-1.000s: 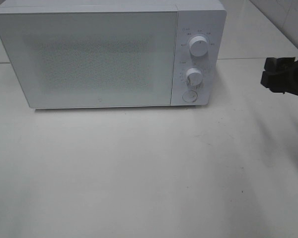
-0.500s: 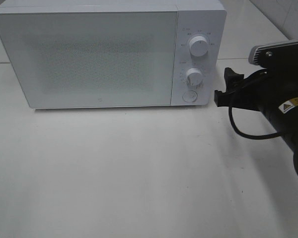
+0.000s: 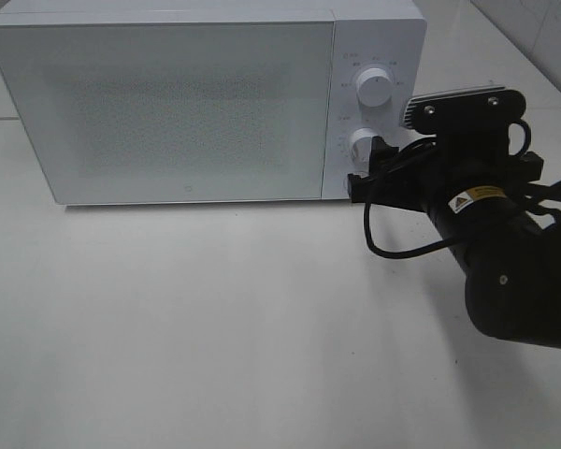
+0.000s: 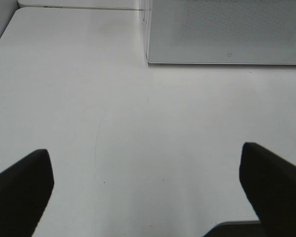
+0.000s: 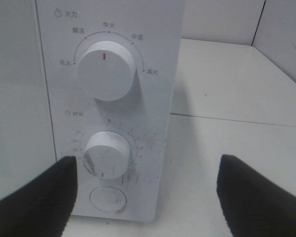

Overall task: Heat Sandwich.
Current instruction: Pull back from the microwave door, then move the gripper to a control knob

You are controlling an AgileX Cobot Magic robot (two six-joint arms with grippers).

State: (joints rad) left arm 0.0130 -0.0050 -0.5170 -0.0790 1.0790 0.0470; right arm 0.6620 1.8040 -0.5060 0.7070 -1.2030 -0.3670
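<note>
Arrived at microwave [image 3: 168, 103], right pincer [image 3: 369, 166] spread, left pincer [image 4: 145, 192] spread, round button [image 5: 107, 199] shown only in right wrist view

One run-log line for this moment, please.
microwave: door shut | right tool: open, facing lower dial | left tool: open, over table | sandwich: not in view

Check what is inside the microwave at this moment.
The microwave door is shut, and its pale speckled panel shows nothing through it. Whatever is inside is hidden; no sandwich appears in any view.
</note>
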